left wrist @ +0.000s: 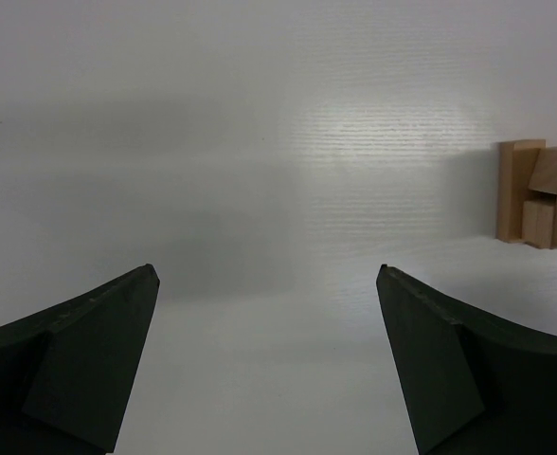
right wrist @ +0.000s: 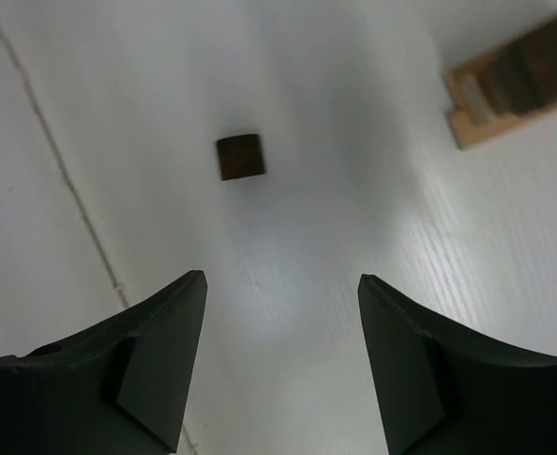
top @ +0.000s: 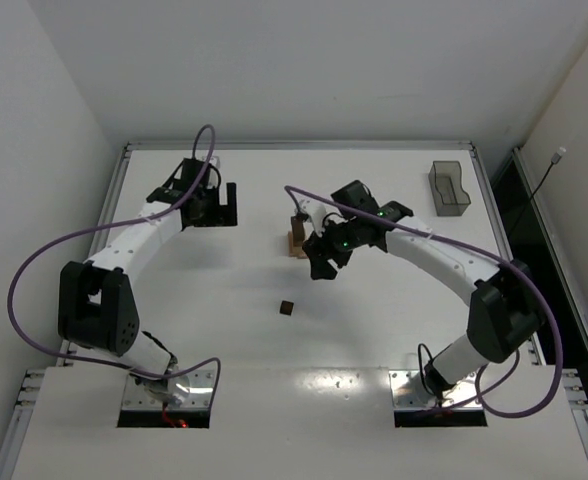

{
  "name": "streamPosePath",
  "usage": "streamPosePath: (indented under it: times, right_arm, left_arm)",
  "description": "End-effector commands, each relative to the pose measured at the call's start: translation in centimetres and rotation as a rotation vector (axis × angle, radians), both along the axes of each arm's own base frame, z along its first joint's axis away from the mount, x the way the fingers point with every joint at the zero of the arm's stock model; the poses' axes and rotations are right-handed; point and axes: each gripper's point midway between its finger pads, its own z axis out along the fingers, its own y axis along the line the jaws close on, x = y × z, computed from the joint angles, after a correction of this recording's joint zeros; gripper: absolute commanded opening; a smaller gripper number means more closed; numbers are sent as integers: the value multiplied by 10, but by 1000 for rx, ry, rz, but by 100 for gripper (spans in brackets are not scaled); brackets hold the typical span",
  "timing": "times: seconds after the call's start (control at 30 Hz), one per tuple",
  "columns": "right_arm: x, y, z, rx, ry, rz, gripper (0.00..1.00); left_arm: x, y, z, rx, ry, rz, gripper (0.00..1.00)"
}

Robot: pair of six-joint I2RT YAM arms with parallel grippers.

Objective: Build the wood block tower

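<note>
A smoky-grey see-through plastic tray (top: 450,188) stood near the far right corner of the white table (top: 204,320), close to its right edge. Plain white walls (top: 274,70) rose around the table on the left, far and right sides.

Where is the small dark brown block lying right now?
In the top view the dark block lies alone near the middle of the table, a little below the tan tower in the picture.
</note>
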Motion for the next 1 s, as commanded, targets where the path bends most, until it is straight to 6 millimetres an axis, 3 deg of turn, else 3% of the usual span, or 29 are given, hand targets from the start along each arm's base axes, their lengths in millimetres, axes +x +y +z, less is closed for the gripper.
streamPosePath:
  times: [0.0,0.1,0.23,0.4,0.6,0.8,0.93,0.97]
  right_arm:
    - [-41,41,10,120,11,290,63]
    - [-55,66,7,103,-19,349,66]
    - [-69,86,-16,46,-15,347,67]
    - [-62,98,-45,-37,-38,229,67]
    - [-40,98,-68,-114,-62,138,65]
    - [-38,92,-77,-160,-45,90,64]
    - [-51,93,-81,-136,-41,177,65]
    - [-51,92,-73,-125,-84,230,65]
  left_arm:
    - [12,16,26,19,-68,20,100]
    - [15,37,26,11,-67,88,100]
    - [10,60,16,-9,-33,156,100]
    - [-2,76,9,-6,-3,186,100]
    - [-15,90,6,2,9,214,100]
    - [-17,93,6,2,9,223,100]
    - [-19,89,-1,-12,29,211,100]
    - [-19,88,-1,-19,29,205,100]
